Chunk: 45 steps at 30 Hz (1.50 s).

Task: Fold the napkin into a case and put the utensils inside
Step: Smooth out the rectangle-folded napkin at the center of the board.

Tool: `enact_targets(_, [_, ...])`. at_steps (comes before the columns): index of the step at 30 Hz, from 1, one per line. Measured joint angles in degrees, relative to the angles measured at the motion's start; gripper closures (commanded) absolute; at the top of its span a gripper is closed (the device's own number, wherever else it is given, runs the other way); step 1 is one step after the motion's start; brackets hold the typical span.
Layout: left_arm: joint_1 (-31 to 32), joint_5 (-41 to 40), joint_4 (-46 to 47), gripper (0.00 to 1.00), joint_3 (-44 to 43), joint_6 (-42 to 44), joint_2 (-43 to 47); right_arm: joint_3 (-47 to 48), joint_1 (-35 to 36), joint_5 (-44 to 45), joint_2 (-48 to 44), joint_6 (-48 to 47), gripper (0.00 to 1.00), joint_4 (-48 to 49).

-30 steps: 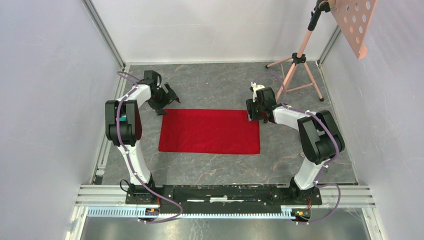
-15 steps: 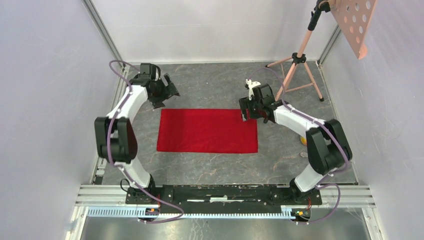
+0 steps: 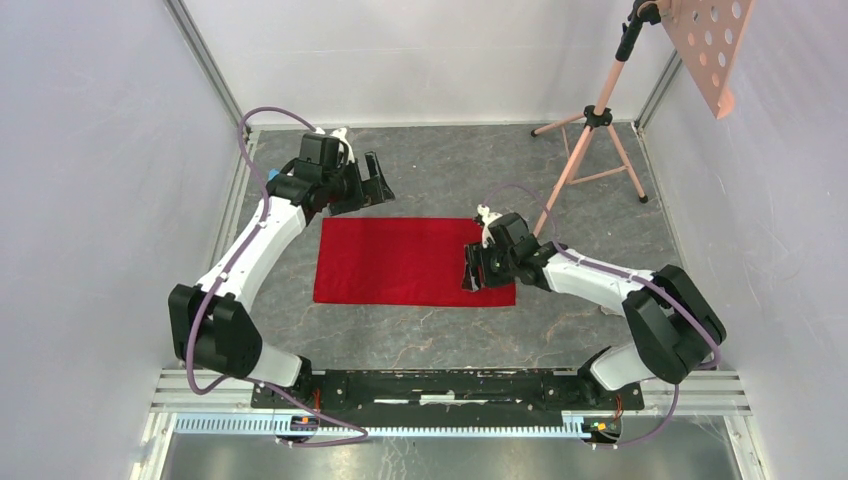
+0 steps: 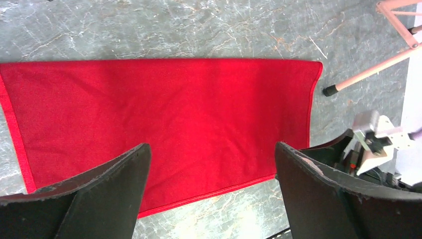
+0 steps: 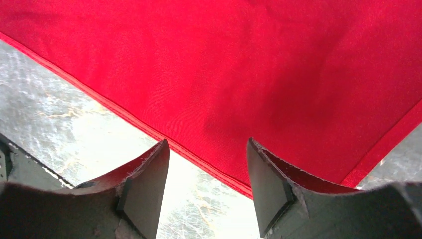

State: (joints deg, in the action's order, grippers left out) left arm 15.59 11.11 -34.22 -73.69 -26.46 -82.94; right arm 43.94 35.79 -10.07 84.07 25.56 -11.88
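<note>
The red napkin [image 3: 415, 260] lies flat on the grey table as a wide rectangle; it also fills the left wrist view [image 4: 164, 109] and the right wrist view [image 5: 259, 64]. My left gripper [image 3: 377, 186] hovers open just beyond the napkin's far edge, left of its middle, with nothing between its fingers [image 4: 211, 146]. My right gripper [image 3: 474, 274] is low over the napkin's near right corner. Its jaws are open and straddle the hemmed edge [image 5: 206, 142], gripping nothing. No case and no utensils are in view.
A pink tripod stand [image 3: 590, 120] stands at the back right, one leg [image 4: 368, 74] ending near the napkin's far right corner. A pink perforated board [image 3: 715, 40] hangs top right. Walls enclose the table; the base rail [image 3: 450, 385] runs along the near edge.
My left gripper has swung right along the napkin's far edge. My right gripper has moved from the far right corner down to the near right corner.
</note>
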Motion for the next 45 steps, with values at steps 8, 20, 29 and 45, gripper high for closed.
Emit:
enact_targets(8, [0.50, 0.70, 0.09, 0.00, 0.37, 0.66, 2.60, -6.88, -0.09, 2.14, -1.68, 4.59, 0.38, 4.09])
enact_targets(20, [0.52, 3.56, 0.42, 0.00, 0.96, 0.70, 3.28, 5.62, -0.24, 8.63, -2.71, 5.33, 0.22, -16.33])
enact_targets(29, [0.55, 4.63, 0.63, 0.00, 1.03, 0.72, 5.25, 29.64, -7.91, 12.17, 12.41, 1.36, 0.30, -35.30])
enact_targets(45, [0.55, 6.03, 1.22, 0.00, 1.03, 0.79, 5.49, 30.75, -13.38, 9.84, 21.92, -7.69, 0.44, -38.56])
